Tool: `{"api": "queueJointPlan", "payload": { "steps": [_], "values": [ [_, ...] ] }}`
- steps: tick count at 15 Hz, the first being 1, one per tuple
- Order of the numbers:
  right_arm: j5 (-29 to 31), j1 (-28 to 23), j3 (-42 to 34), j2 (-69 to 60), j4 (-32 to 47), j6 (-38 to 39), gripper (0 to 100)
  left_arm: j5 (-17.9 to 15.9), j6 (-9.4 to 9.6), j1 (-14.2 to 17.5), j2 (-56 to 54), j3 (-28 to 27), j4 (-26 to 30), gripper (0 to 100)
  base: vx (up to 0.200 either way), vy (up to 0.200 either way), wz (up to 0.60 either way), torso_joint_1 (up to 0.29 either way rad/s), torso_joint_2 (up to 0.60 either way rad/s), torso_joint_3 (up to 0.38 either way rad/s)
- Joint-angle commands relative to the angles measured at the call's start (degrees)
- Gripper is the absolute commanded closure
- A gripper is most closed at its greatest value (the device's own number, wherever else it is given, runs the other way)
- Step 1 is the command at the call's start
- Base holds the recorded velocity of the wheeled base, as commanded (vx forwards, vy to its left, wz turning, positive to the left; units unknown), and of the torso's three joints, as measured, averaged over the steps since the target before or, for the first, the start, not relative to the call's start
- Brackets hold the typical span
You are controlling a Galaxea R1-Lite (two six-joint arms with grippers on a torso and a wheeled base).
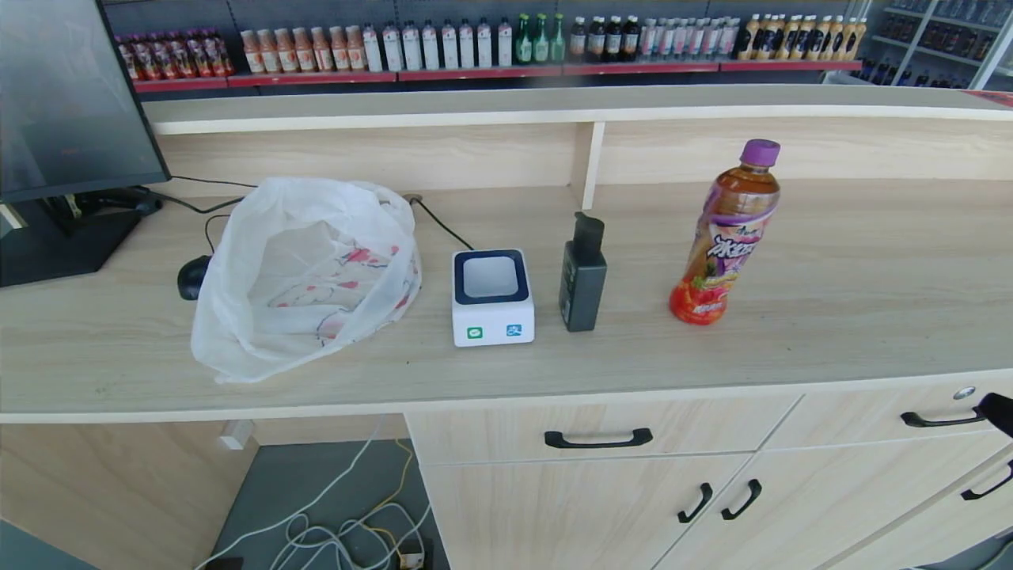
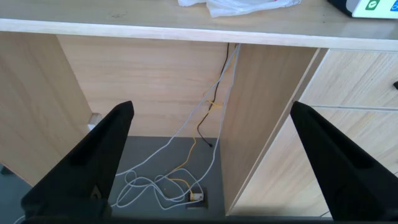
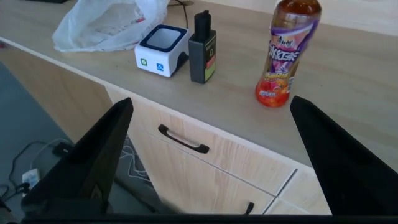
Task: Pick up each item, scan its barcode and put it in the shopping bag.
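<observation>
Bottle [image 1: 726, 237] upright, apart from shopping bag [image 1: 237, 324]

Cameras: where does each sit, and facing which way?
Head view: high, looking down on the counter; right arm's tip at the edge.
Left wrist view: in front of the counter edge, facing cables underneath; open left gripper frames it.
Right wrist view: before the drawers, facing the bottle; open right gripper frames it.
Shared: head and right wrist views both show bottle and shopping bag.
</observation>
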State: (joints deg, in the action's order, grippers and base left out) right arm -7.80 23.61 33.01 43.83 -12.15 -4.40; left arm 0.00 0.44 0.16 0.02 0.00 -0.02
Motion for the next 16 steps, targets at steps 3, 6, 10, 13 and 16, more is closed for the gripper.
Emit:
{"api": "queueJointPlan", "payload": {
  "steps": [3, 6, 10, 13, 16],
  "values": [
    [7.1, 0.1, 8.5, 10.4, 0.0, -2.7, 0, 0.0, 0.0, 0.0, 0.0, 0.0, 0.0, 0, 0.0, 0.0, 0.0, 0.0, 0.0, 0.0],
    [13.9, 4.3, 12.1, 16.7, -3.8, -5.4, 0, 0.0, 0.0, 0.0, 0.0, 0.0, 0.0, 0, 0.0, 0.0, 0.0, 0.0, 0.0, 0.0],
    [33.4, 15.8, 12.4, 26.1, -15.9, -6.8, 0, 0.0, 0.0, 0.0, 0.0, 0.0, 0.0, 0, 0.0, 0.0, 0.0, 0.0, 0.0, 0.0],
    [38.9, 16.9, 12.1, 29.2, -20.2, -6.7, 0, 0.0, 0.0, 0.0, 0.0, 0.0, 0.0, 0, 0.0, 0.0, 0.0, 0.0, 0.0, 0.0],
    [39.1, 17.7, 11.3, 32.1, -25.4, -6.9, 0, 0.0, 0.0, 0.0, 0.0, 0.0, -0.1, 0, 0.0, 0.0, 0.0, 0.0, 0.0, 0.0]
  ]
}}
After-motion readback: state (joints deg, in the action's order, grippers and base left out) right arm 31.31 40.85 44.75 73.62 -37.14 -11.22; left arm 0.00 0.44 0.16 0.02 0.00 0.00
